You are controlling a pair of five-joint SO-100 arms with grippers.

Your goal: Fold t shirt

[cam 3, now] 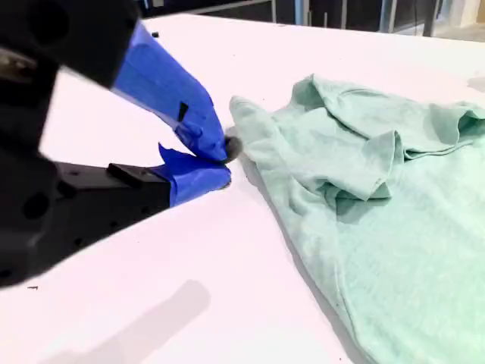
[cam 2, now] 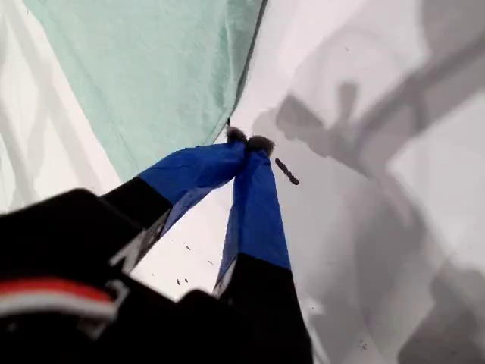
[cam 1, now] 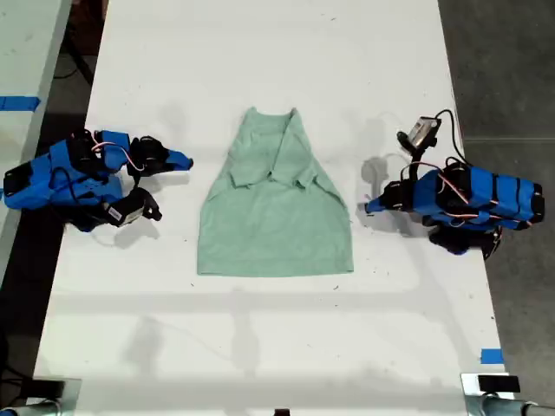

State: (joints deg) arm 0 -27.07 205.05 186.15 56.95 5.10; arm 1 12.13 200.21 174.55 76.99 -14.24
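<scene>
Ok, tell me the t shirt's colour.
Plain pale mint green, no print; the t shirt shows best in the exterior view.

Table (cam 1: 260,347): white, lying under both sets of jaws.
Blue tape (cam 1: 491,356): sticking to the table's edge, well away from either set of jaws.
Dark speck (cam 2: 286,171): lying just beside the jaw tips.

A long white table (cam 1: 260,347) is carrying everything here. The mint-green t shirt (cam 1: 273,217) is lying flat at its middle, sleeves folded inward. A blue arm (cam 1: 78,178) is resting on the surface at the exterior view's left, another blue arm (cam 1: 464,201) at its right, both just clear of the cloth.
</scene>
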